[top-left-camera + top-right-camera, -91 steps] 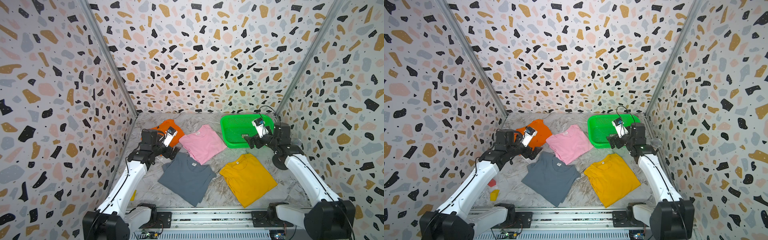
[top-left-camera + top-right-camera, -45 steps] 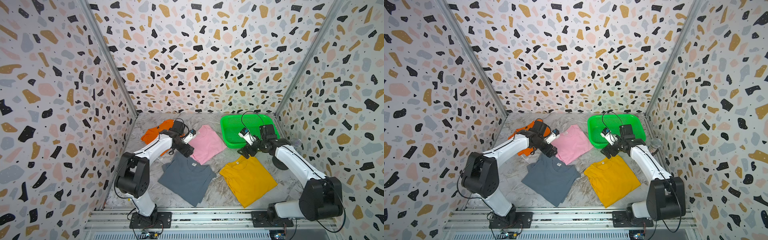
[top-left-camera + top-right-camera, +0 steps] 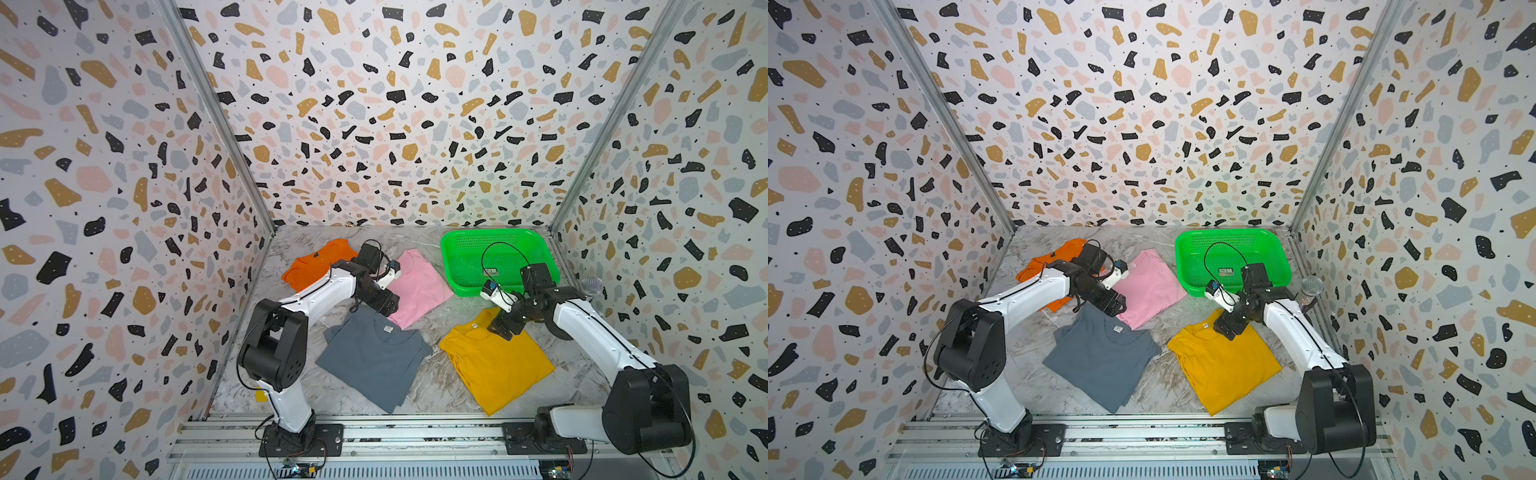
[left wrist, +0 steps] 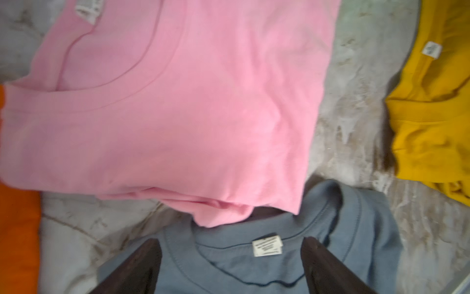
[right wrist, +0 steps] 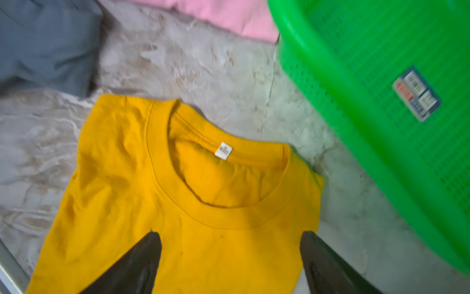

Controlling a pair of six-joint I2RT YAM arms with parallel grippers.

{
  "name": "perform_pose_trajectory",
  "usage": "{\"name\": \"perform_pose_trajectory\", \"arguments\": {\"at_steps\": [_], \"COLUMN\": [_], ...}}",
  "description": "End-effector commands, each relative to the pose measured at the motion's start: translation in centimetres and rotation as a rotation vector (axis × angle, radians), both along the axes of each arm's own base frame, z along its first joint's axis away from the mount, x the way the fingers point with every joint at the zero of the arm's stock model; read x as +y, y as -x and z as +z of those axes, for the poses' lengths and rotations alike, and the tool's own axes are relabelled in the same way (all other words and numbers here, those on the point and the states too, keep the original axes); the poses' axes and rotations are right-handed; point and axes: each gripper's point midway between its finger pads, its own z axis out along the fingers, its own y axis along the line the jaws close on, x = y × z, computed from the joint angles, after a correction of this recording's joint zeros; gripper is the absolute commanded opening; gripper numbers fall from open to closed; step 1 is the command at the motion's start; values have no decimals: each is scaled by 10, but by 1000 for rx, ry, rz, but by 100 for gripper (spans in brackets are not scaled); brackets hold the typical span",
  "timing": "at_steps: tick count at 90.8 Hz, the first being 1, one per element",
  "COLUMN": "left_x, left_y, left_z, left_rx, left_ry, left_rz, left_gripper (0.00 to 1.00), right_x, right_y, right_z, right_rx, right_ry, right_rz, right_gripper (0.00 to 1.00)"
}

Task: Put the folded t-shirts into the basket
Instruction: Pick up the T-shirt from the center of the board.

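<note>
Yellow shirt: the mustard yellow t-shirt [image 5: 178,203] lies flat on the marble table [image 5: 203,63], directly under the right gripper [image 5: 230,234], with its collar and neck label just ahead of the tips.
Right gripper: jaws spread wide over the cloth, holding nothing. Whether the tips touch the shirt cannot be told.
Grey shirt: the slate grey t-shirt [image 4: 254,269] lies under the left gripper [image 4: 231,240]. A corner of the pink t-shirt [image 4: 178,101] overlaps its collar just ahead.
Left gripper: wide open, empty.
Basket: the green basket [image 5: 318,89] sits close beside the right gripper and holds no shirts.
Orange shirt: the orange t-shirt [image 3: 320,262] lies behind the left arm, partly hidden.
Doing it well: probably pinch every folded layer at the collar edge, lift level so the fold holds, and keep the left jaws clear of the pink corner.
</note>
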Motion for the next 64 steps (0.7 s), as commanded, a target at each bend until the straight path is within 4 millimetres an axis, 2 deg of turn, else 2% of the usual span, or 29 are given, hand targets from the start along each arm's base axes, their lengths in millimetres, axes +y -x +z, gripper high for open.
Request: {"name": "perform_pose_trajectory", "arguments": {"at_steps": [1,8,16,31,47,64], "left_x": [-39,-68,-100,-146,-174,-188], "left_y": [31,48,63,81,87,108], "left_z": [9,5,-4,-21,-33,-49], "left_rx": [59,85,114,109,73,84], "left_ry": [105,147,182,210,219,192], "left_rz": [-68,-111,-145,-164,-138,-163], "left_gripper": [87,87,87,87,87,85], "right_x": [-21,-30,-30,-39,-51,-59], "right_y": [11,4,0,-10,-14,-13], "right_z": [-9,-16,-21,-29,-32,-29], "right_rx": [28,31,55,71,86,73], "right_ry": [80,96,85,110,130,125], "right_rz": [-16,-75,-117,-191,-243,-270], "right_gripper": [89,89,87,86,86,87]}}
